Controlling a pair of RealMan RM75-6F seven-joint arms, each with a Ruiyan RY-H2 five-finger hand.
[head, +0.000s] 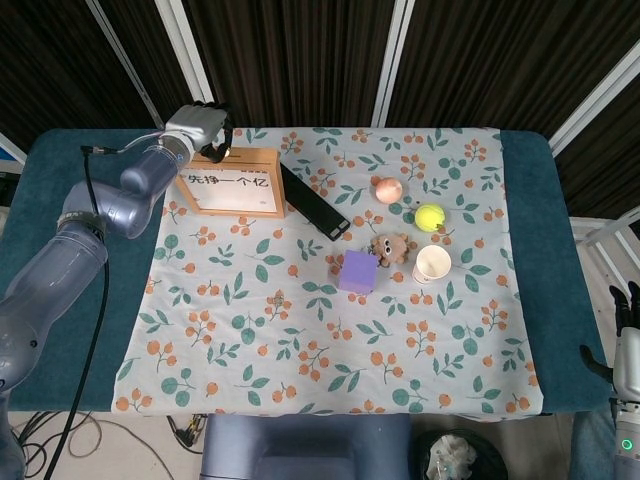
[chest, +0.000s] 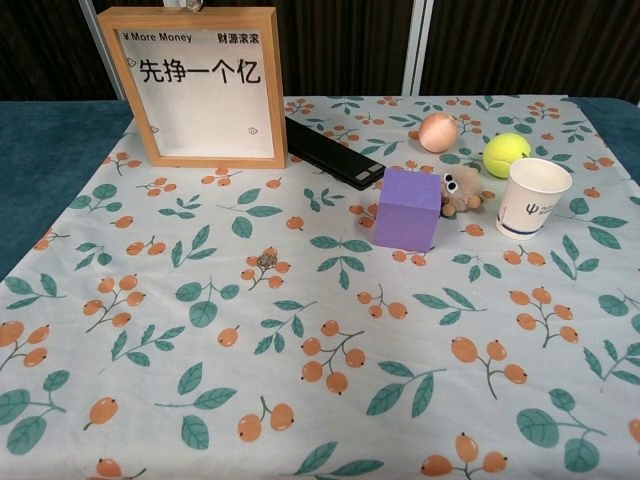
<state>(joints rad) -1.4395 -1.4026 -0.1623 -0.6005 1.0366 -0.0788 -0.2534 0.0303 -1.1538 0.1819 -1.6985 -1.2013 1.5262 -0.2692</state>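
Note:
A wooden picture frame (head: 232, 183) with Chinese characters stands upright at the far left of the floral cloth; the chest view shows its front (chest: 200, 90). My left hand (head: 203, 127) sits over its top edge, with dark fingertips hooked down close to that edge. In the chest view only a sliver of a fingertip (chest: 190, 4) shows above the frame. My right hand (head: 625, 345) hangs off the table's right side, low at the picture's edge, fingers spread and holding nothing.
Right of the frame lies a black bar (head: 314, 201). Further right are a peach-coloured ball (head: 387, 189), a tennis ball (head: 430, 216), a small plush toy (head: 391, 247), a purple cube (head: 358, 271) and a paper cup (head: 432, 264). Teal table edges (head: 565, 250) flank the cloth.

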